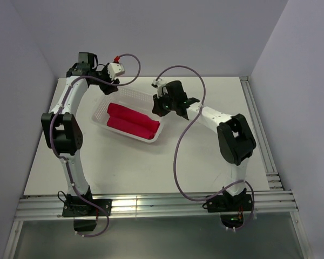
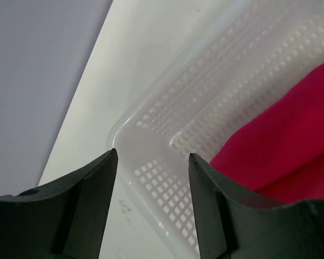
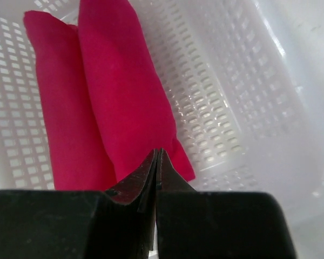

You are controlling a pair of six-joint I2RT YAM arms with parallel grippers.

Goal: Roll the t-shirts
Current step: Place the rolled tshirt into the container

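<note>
T-shirts (image 3: 124, 91) lie rolled, stretching straight away from the right gripper (image 3: 157, 154), its jaws pressed together; the left gripper (image 2: 152, 155) stands spread, farther off.

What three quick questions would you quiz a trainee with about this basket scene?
1. True or false: the right gripper is shut.
2. How many rolled t-shirts lie in the basket? A one, B two, C three.
3. Fill in: the left gripper, by the basket's corner, is ___.
Key: 1 true; 2 B; 3 open.
</note>
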